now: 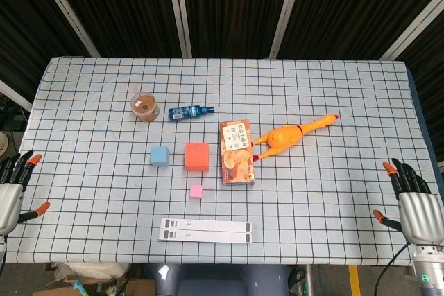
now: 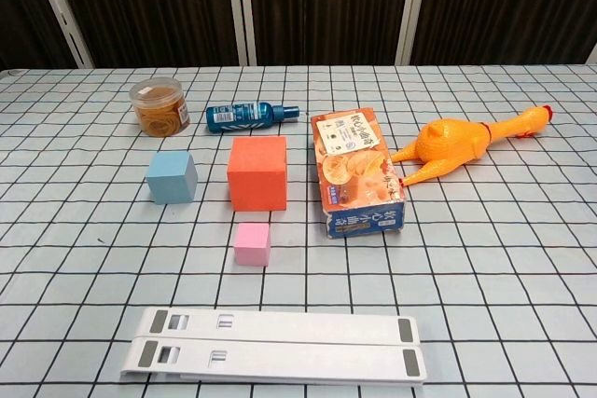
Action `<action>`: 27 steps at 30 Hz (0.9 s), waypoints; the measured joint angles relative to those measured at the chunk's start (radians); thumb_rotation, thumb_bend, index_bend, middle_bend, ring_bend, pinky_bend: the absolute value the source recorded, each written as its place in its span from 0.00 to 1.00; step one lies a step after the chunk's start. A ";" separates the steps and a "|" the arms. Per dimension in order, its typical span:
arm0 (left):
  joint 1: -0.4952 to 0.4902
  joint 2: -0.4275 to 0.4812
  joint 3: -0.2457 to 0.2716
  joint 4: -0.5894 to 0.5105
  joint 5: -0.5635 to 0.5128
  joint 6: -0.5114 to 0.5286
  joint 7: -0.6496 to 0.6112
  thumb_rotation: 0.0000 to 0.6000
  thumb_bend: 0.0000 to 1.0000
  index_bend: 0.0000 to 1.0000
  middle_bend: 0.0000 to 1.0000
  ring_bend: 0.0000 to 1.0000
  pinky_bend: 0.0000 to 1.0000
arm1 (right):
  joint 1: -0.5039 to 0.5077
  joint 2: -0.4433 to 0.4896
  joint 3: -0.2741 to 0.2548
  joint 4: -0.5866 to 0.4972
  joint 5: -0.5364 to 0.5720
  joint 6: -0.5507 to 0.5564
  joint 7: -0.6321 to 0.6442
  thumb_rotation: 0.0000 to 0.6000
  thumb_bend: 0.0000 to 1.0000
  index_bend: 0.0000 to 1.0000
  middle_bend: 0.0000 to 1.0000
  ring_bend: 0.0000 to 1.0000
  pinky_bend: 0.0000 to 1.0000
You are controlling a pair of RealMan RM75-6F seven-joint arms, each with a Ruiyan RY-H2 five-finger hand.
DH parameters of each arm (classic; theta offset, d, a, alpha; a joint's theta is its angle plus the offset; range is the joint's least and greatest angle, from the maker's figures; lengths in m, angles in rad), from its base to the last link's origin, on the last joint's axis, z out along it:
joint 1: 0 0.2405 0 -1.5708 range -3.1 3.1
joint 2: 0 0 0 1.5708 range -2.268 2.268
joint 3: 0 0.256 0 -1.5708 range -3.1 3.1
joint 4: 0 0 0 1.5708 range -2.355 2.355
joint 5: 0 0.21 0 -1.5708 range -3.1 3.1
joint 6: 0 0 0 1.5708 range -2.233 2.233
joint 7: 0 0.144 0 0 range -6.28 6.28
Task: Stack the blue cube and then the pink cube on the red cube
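Silver right hand (image 1: 418, 214) — black fingers, orange tips

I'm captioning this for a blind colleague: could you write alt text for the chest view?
Three cubes sit apart, unstacked, on a checked tablecloth: a red cube in the middle, a blue cube to its left, a small pink cube in front. A snack box and rubber chicken lie to the right; no hands show.
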 measured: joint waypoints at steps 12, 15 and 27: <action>-0.041 -0.026 -0.012 -0.002 -0.018 -0.062 0.007 1.00 0.17 0.07 0.12 0.14 0.16 | 0.001 0.003 -0.001 0.003 -0.002 -0.007 0.021 1.00 0.16 0.10 0.07 0.10 0.21; -0.063 -0.026 -0.023 -0.014 -0.030 -0.088 0.026 1.00 0.17 0.07 0.29 0.25 0.26 | 0.001 0.002 -0.004 0.000 -0.008 -0.006 0.020 1.00 0.16 0.10 0.07 0.10 0.21; -0.156 -0.044 -0.078 -0.067 -0.131 -0.214 0.133 1.00 0.15 0.26 0.95 0.75 0.76 | 0.007 0.001 -0.007 0.002 -0.006 -0.023 0.026 1.00 0.16 0.10 0.07 0.10 0.21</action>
